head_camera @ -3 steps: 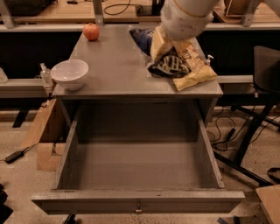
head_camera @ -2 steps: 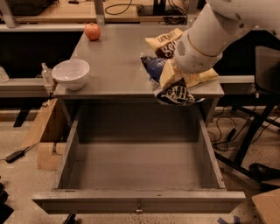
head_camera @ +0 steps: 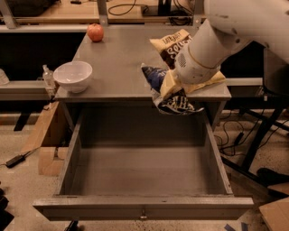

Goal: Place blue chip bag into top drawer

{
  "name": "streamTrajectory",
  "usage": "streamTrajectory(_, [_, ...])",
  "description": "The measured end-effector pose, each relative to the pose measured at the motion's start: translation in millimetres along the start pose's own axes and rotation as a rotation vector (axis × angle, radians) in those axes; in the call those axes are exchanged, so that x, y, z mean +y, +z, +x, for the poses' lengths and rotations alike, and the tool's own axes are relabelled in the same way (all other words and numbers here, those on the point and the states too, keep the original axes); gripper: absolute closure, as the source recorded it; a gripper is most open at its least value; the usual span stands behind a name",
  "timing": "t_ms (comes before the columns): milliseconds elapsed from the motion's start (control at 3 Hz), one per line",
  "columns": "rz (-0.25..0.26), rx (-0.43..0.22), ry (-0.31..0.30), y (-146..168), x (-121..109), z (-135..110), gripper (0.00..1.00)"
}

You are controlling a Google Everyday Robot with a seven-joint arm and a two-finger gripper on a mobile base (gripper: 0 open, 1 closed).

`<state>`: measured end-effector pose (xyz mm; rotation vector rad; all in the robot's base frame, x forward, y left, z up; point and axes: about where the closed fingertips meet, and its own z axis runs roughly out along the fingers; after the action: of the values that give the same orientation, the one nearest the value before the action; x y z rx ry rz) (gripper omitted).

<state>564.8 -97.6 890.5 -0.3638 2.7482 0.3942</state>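
Place: robot lab/workshop.
Floor: speckled concrete (head_camera: 27, 189), cardboard box (head_camera: 45, 149), power brick (head_camera: 16, 159), loose cables (head_camera: 232, 137).
Back: wood bench (head_camera: 54, 11) w/ wires (head_camera: 131, 6).
Gripper (head_camera: 170, 90): at metal table (head_camera: 117, 58) front edge, gripping blue chip bag (head_camera: 178, 106).

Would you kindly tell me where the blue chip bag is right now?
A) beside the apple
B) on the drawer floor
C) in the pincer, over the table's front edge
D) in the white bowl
C: the pincer holds the blue chip bag hanging off the front edge of the table, above the rear of the open top drawer.
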Motion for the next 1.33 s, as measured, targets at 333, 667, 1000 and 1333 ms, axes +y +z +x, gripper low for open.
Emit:
streamTrajectory(333, [-0.091,0.051,0.016,60,-7,24,1.00])
streamTrajectory(667, [-0.149,0.088,0.025,115,-20,59,1.00])
streamTrajectory(1000, [-0.173,0.138,0.033,157,-26,78,1.00])
streamTrajectory(1333, [-0.181,0.199,0.000,181,-20,90,0.81])
